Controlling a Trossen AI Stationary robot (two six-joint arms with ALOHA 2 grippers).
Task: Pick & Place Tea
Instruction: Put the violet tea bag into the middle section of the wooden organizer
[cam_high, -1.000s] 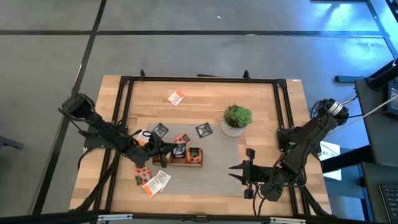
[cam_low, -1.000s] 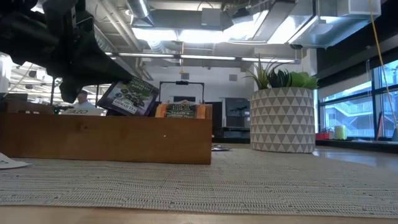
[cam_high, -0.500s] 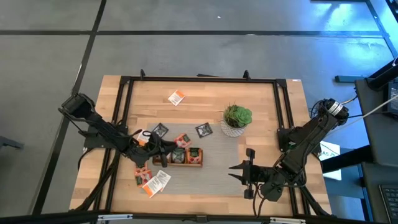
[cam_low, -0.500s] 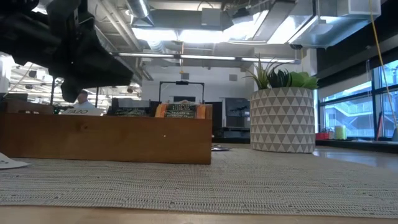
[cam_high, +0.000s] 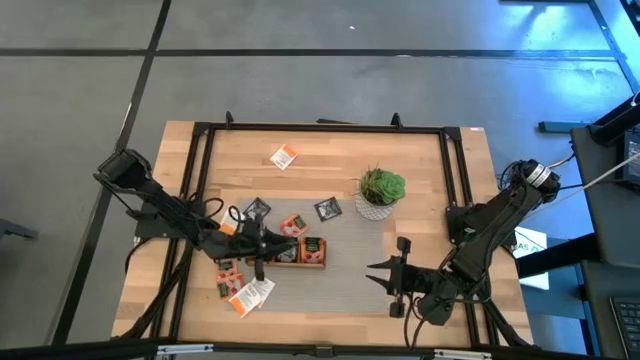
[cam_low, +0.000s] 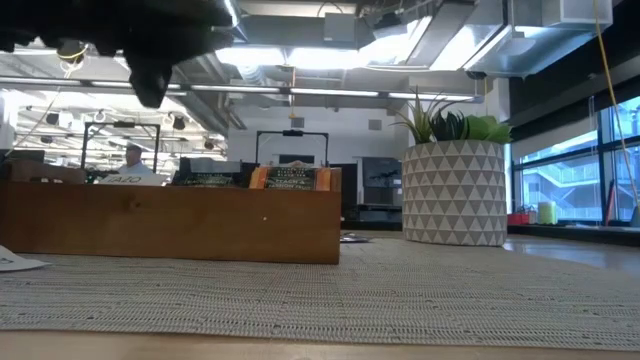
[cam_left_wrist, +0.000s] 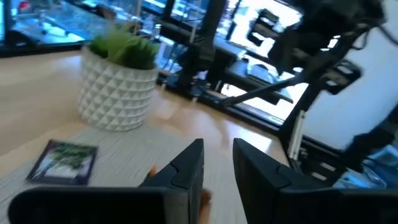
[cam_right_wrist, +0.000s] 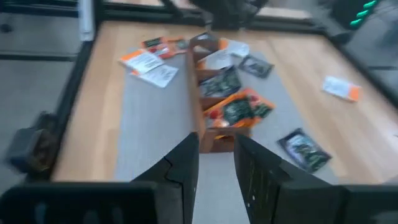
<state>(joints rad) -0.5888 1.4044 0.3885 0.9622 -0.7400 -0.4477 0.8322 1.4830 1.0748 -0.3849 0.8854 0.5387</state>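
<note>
The left tool hangs over the near end of the wooden tray, fingers parted and empty; a dark tea bag lies in the tray. The right tool waits apart, parted, empty. Risk: swinging toward loose bags could clip the tray and scatter its contents

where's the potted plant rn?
High view: the potted plant stands right of table centre on the grey mat, up-right of the wooden tray, with a dark tea sachet just left of it.
</note>
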